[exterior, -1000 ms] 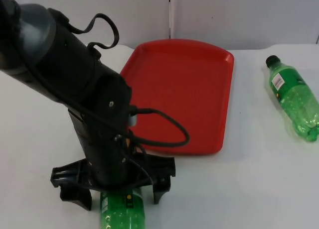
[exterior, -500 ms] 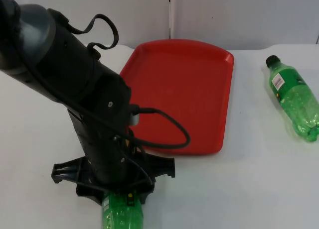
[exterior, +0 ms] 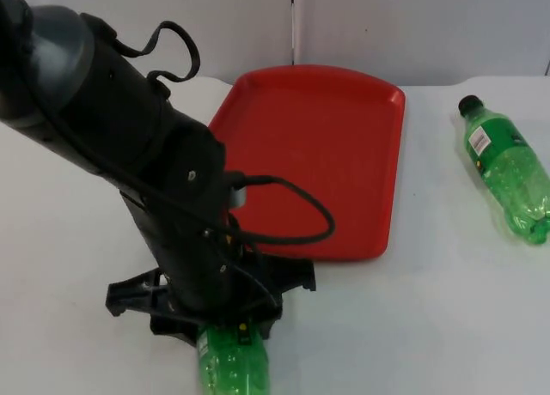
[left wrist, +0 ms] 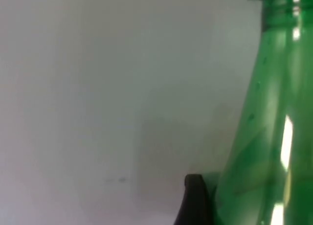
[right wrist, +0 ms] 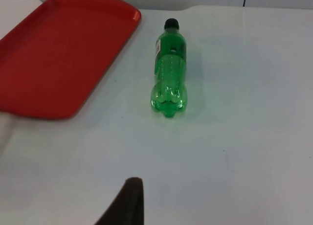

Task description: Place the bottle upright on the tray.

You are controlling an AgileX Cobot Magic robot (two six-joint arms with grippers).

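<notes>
A green plastic bottle (exterior: 234,371) lies at the table's near edge, in front of the red tray (exterior: 326,137). My left gripper (exterior: 225,331) reaches down over its upper part and is shut on it. In the left wrist view the bottle (left wrist: 274,137) looms close, with a black fingertip (left wrist: 195,200) pressed against its side. A second green bottle (exterior: 507,167) with a black cap lies on its side at the far right of the table, apart from the tray. In the right wrist view that bottle (right wrist: 169,68) lies ahead beside the tray (right wrist: 58,54). The right arm waits, one black fingertip (right wrist: 128,200) showing.
The grey partition wall (exterior: 387,26) closes off the table behind the tray. White table (exterior: 430,309) stretches between the tray and the right-hand bottle.
The left gripper's fingers closed from wide open onto the near bottle. Gripper and bottle then shifted a little to the right. The right-hand bottle stayed put; the tray shifted slightly back.
</notes>
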